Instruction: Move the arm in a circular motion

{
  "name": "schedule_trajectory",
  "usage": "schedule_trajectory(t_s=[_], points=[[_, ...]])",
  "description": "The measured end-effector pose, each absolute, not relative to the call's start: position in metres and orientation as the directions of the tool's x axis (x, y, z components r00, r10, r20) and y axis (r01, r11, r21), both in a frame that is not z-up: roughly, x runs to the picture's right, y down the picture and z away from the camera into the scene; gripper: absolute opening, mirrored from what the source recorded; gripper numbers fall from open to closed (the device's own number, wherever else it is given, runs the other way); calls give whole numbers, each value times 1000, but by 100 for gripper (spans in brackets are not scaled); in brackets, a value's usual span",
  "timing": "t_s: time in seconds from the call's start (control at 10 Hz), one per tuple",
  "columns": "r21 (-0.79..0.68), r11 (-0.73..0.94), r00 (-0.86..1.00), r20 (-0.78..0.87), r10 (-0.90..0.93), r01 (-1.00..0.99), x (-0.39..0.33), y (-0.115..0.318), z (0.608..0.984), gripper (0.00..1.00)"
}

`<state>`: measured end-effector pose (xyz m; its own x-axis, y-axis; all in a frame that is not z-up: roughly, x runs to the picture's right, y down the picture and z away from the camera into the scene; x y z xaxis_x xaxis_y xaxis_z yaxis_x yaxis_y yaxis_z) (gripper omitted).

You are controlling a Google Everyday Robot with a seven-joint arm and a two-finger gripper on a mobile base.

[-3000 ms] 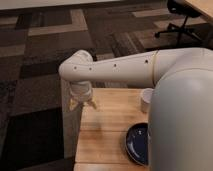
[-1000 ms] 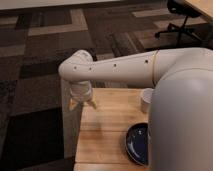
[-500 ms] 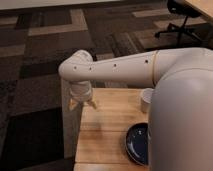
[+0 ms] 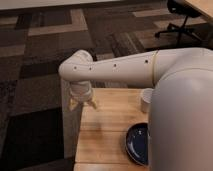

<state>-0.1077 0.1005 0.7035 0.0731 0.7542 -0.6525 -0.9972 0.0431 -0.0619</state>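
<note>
Arm (image 4: 115,70) bent over worktop (image 4: 107,125) corner, claw (image 4: 83,103) hanging there spread, empty; I can't judge circle progress.

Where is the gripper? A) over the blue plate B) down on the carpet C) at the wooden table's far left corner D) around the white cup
C: the gripper hangs at the far left corner of the wooden table, apart from the white cup and blue plate.

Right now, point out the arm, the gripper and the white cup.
arm (image 4: 115,70), camera view, middle of its forearm tube.
gripper (image 4: 83,104), camera view, tan tip by the table's (image 4: 107,122) left edge.
white cup (image 4: 145,101), camera view, its visible side wall.
</note>
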Motion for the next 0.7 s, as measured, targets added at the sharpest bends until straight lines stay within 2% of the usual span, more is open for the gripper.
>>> schedule_trajectory(t_s=[0.7], points=[[-36,34,49,-665,745,-999,-83,100,708,65]])
